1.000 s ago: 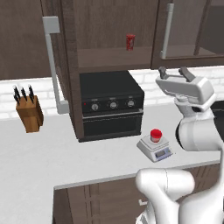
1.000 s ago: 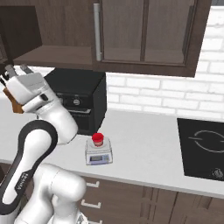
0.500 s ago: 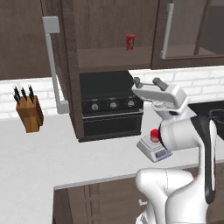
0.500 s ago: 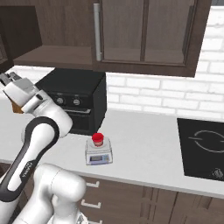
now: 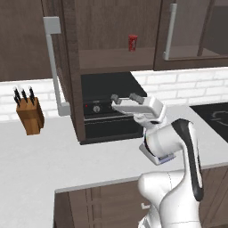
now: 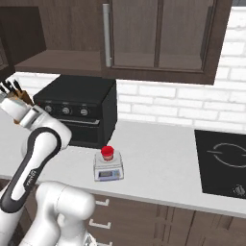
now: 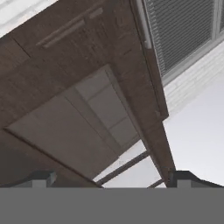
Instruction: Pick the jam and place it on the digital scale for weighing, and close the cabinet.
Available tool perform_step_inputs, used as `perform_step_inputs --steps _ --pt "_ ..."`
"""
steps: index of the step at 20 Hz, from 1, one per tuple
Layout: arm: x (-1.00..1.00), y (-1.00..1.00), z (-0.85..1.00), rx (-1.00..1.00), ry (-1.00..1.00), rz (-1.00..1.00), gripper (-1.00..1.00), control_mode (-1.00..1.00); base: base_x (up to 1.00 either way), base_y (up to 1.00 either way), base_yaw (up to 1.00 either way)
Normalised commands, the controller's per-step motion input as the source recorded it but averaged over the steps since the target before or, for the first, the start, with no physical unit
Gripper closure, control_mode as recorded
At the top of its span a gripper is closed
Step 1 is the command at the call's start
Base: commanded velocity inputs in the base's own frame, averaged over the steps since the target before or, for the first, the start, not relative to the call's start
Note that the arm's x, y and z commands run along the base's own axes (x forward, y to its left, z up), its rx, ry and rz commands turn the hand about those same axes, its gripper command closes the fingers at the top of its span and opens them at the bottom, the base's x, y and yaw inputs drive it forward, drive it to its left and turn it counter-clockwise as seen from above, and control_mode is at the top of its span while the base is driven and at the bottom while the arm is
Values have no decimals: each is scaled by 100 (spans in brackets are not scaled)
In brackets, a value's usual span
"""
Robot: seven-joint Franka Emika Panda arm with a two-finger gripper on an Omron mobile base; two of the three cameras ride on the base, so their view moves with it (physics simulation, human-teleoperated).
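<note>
The jam (image 6: 107, 153), a small jar with a red lid, stands on the round plate of the light grey digital scale (image 6: 108, 169) on the counter. In the left base view my arm hides the jam, and a corner of the scale (image 5: 153, 158) shows beneath it. My gripper (image 5: 124, 96) is open and empty in front of the black oven, right of the open door (image 5: 69, 67) of the dark brown cabinet. That door swings out with its grey bar handle (image 5: 52, 62) on the left. In the hand view the open gripper (image 7: 111, 180) faces the cabinet wood (image 7: 78, 100).
A slim red can (image 5: 132, 43) stands on the open cabinet shelf. The black oven (image 5: 107, 111) sits under it, a knife block (image 5: 30, 116) to the left. A closed glass door with handle (image 6: 106, 33) is to the right, a black cooktop (image 6: 225, 163) beyond.
My arm has swung left from above the scale to in front of the oven, near the open cabinet door. The gripper stayed open. The jam has not moved.
</note>
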Motion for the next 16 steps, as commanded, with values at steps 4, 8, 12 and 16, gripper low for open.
perform_step_inputs --steps 4,8,12,16 --pt "3 100 -61 -10 5 -13 -100 -100 0 0 0" --pt "4 100 -56 -13 0 -15 -100 -100 0 0 0" --pt "0 65 -55 -8 0 -14 -100 -100 0 0 0" --pt "-5 35 -54 -4 -4 -15 -100 -100 0 0 0"
